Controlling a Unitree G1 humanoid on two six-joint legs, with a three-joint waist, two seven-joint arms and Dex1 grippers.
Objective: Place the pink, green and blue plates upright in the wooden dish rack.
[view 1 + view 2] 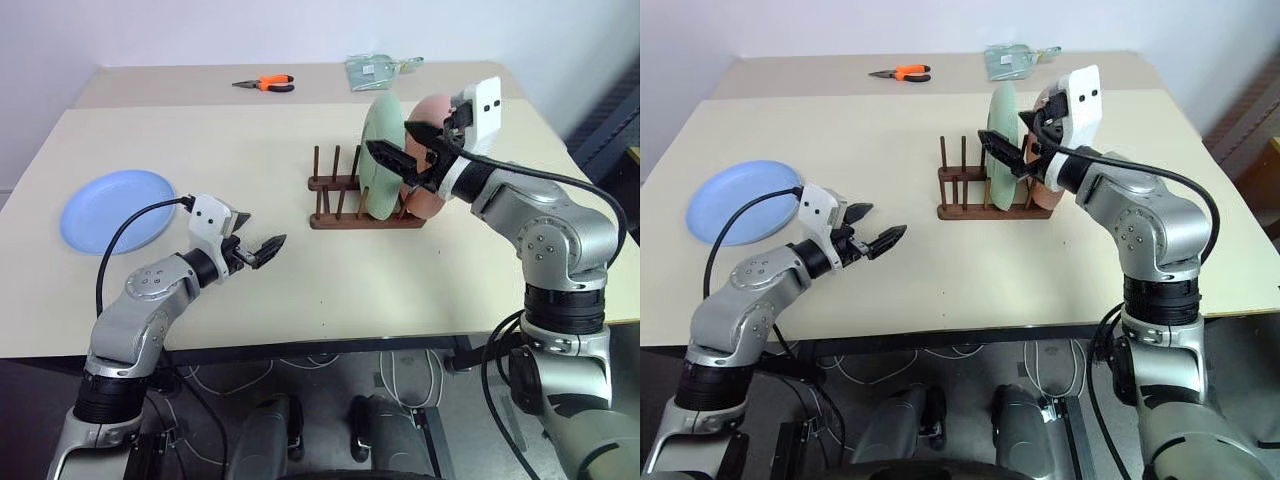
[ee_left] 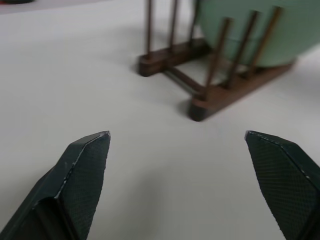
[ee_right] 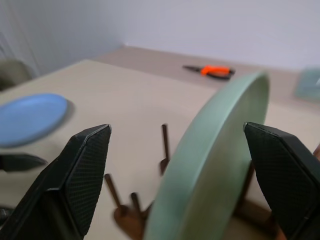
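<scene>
The wooden dish rack stands right of the table's middle. The green plate is upright between its pegs, and the pink plate is upright just behind it at the rack's right end. The blue plate lies flat at the table's left. My right gripper is open, its fingers straddling the green plate's upper rim with a gap on each side. My left gripper hovers open over bare table to the left of the rack, with nothing between its fingers.
Orange-handled pliers and a clear plastic bag lie on the far table behind. Several free pegs stand at the rack's left end. Bare tabletop stretches between the blue plate and the rack.
</scene>
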